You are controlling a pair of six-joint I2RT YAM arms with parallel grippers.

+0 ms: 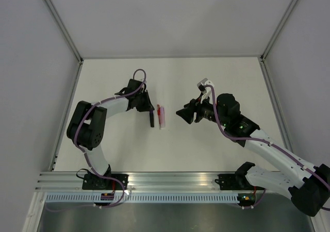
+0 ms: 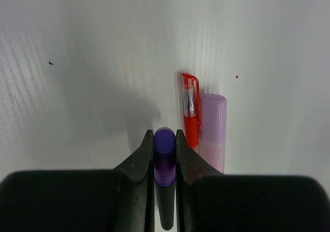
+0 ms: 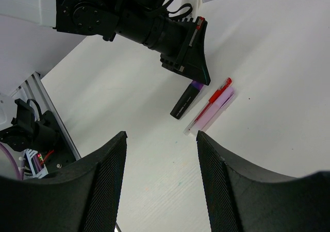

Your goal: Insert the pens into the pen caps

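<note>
The dark purple-black pen (image 2: 166, 191) lies on the white table (image 1: 216, 82) with a purple cap (image 2: 165, 142) on its far end. My left gripper (image 2: 165, 135) is shut on that cap, one finger on each side. It also shows in the top view (image 1: 148, 108), with the pen (image 1: 152, 120) trailing toward the near edge. The red pen (image 2: 191, 113) and the pale pink pen (image 2: 212, 129) lie side by side just to the right, each with its matching cap on. My right gripper (image 3: 161, 134) is open and empty, raised to the right of the pens (image 1: 183, 112).
An aluminium rail (image 1: 170, 180) runs along the near table edge by both arm bases. White walls and metal frame posts (image 1: 62, 23) enclose the table on three sides. A small camera on a white bracket (image 1: 204, 82) sticks up from the right wrist.
</note>
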